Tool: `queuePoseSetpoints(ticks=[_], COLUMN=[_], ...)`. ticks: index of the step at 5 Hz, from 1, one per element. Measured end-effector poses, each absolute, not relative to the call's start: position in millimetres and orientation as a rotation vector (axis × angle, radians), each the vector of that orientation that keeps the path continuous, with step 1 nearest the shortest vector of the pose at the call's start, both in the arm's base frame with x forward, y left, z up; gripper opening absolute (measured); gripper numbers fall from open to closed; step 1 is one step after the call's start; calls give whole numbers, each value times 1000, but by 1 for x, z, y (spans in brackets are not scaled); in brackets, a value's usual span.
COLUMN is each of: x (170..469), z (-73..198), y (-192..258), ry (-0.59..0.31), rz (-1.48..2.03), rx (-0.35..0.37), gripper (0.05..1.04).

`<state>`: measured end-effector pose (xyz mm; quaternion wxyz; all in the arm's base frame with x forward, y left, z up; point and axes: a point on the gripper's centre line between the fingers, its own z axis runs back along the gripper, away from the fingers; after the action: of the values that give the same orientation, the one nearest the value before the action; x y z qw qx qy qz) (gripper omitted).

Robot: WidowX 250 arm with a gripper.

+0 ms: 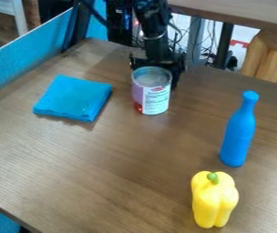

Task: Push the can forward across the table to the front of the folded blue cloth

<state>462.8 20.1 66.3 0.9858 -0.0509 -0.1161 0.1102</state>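
I have the labelled tin can (152,91) upright on the table (104,173), its contents unclear; my gripper (158,63) is right behind it, partly hidden, so I cannot tell its opening or hold; a folded blue cloth (74,98) lies at view left; a blue bottle (238,132) and yellow bell pepper (214,200) stand at right.

Soft, bright light, perhaps from overhead, leaves pale sheen on the tabletop (86,177) toward eight o'clock and shadow beside the blue cloth (74,98) at five o'clock.
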Motion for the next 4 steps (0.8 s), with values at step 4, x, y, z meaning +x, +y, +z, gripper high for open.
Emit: queuePoseSetpoints(ticks=[4], x=[382], z=[102], y=[38], ry=[-236], rz=[118], rx=[-83], gripper=[1001])
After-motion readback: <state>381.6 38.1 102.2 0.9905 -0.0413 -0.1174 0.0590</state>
